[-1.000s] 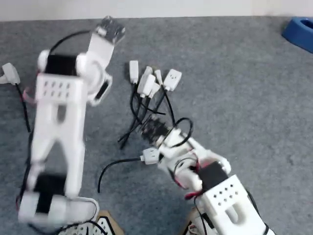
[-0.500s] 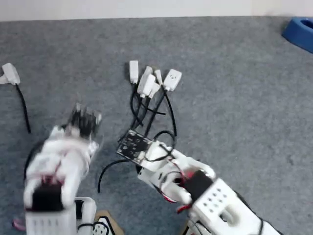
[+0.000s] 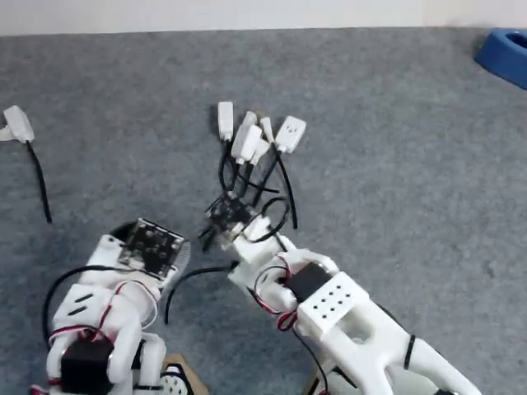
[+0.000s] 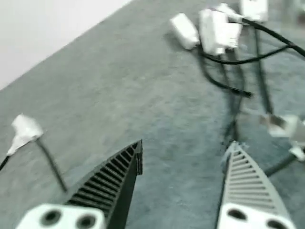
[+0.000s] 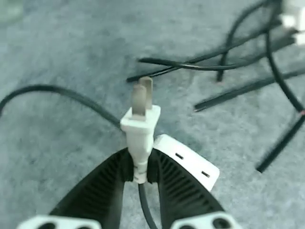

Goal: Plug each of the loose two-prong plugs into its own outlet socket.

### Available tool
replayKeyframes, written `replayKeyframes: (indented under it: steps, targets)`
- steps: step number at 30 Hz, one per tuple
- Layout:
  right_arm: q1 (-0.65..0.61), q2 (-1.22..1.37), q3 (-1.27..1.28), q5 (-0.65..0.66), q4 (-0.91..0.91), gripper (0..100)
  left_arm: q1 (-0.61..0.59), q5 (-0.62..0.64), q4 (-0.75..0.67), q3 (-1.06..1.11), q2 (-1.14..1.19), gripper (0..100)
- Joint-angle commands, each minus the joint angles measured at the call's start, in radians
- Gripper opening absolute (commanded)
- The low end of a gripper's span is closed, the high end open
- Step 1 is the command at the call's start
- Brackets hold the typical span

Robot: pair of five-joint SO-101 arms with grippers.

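Observation:
My right gripper is shut on a white two-prong plug, prongs pointing away from the wrist. A white outlet socket lies just beside its finger. In the high view this gripper sits below a cluster of white plugs and sockets with tangled black cords. My left gripper is open over bare carpet, low at the near left in the high view. A lone white plug with its cord lies at the far left, also ahead of the left gripper.
Grey carpet covers the table. A blue container sits at the back right corner. A loose black cord curls between the two arms. Open carpet lies to the right of the cluster.
The left arm has pulled back from the far left to the near left. The right gripper moved a little left, then forward, and still holds the plug.

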Motion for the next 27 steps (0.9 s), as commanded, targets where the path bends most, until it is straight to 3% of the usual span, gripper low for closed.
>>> replayKeyframes:
  steps: [1, 8, 22, 27]
  targets:
    - [0.005, -0.076, -0.065, -0.069, 0.038, 0.6, 0.091, 0.002, -0.078, 0.053, 0.005, 27]
    - [-0.119, -0.11, -0.056, -0.046, 0.073, 0.6, 0.128, 0.008, -0.187, 0.114, 0.005, 27]
    - [-0.131, -0.012, -0.067, -0.041, 0.051, 0.6, 0.179, 0.009, -0.247, 0.22, 0.005, 27]
    - [-0.16, -0.012, -0.094, -0.012, 0.128, 0.6, 0.176, 0.008, -0.278, 0.255, 0.005, 27]
